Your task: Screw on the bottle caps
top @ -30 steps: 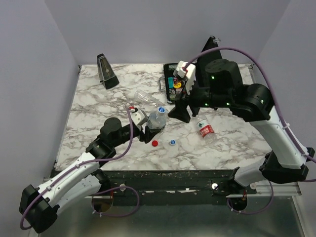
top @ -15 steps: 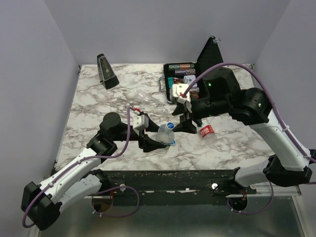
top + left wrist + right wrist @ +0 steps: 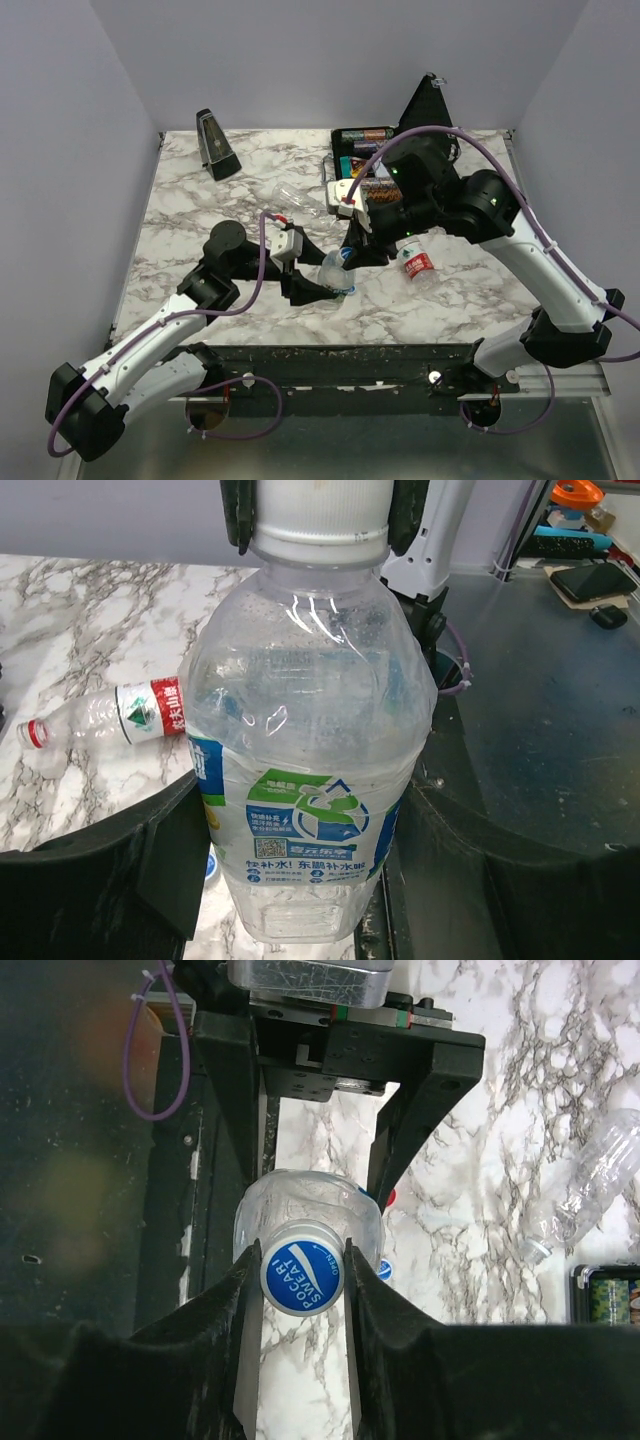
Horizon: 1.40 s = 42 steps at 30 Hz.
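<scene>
Two hands on one upright bottle

We are gripping the clear water bottle (image 3: 305, 730) low on its body with our left hand (image 3: 310, 880), holding it upright near the front edge of the marble counter (image 3: 200, 220). Our right hand (image 3: 300, 1295) is clamping from above on the blue-topped cap (image 3: 301, 1277), which is sitting on the bottle's neck. The red cap (image 3: 389, 1197) and a second blue cap (image 3: 385, 1270) are lying on the counter just beside the bottle
</scene>
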Each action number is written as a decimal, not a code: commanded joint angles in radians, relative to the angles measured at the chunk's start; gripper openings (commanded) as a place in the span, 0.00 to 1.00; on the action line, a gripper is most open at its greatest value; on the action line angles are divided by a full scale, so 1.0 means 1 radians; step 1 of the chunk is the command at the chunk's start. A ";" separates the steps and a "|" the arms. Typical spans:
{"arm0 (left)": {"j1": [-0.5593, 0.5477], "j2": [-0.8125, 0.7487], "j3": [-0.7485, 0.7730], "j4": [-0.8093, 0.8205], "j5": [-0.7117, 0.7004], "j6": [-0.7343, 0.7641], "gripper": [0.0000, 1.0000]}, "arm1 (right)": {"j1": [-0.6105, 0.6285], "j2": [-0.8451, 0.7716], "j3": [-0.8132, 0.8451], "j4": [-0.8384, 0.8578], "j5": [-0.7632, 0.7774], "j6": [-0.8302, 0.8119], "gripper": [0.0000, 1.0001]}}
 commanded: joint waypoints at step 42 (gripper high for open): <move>-0.125 -0.052 -0.035 0.011 -0.699 0.070 0.00 | 0.007 -0.031 -0.183 0.396 0.429 0.684 0.28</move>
